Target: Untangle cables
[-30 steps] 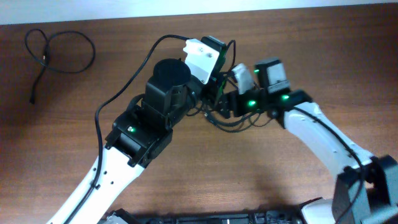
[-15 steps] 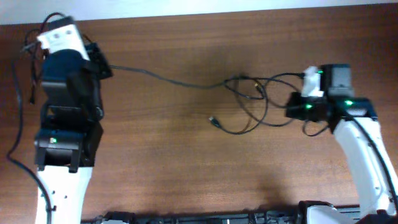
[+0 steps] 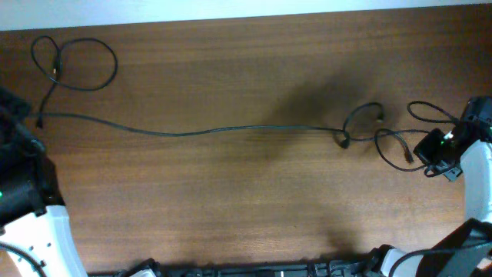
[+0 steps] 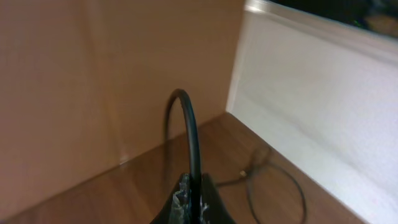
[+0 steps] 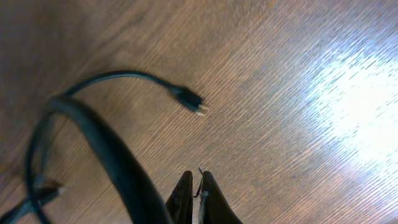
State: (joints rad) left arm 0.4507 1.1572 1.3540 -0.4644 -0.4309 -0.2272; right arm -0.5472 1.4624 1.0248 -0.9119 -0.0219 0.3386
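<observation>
Left claw (image 4: 193, 200) around cable (image 4: 190, 124), wrist-view only

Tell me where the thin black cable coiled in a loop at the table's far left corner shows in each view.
Overhead: the thin black looped cable sits top left, near the table's corner.
Left wrist: the cable lies lower right, on the tabletop.
Right wrist: not in it.
Shared landmark: the brown wooden table.

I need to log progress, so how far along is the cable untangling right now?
Done: one looped cable lies at the far left, clear of the tangle. In hand: the left gripper is shut on the long cable, pulled out across the table. Left: that tangle by the right gripper, where loops cross.
</observation>
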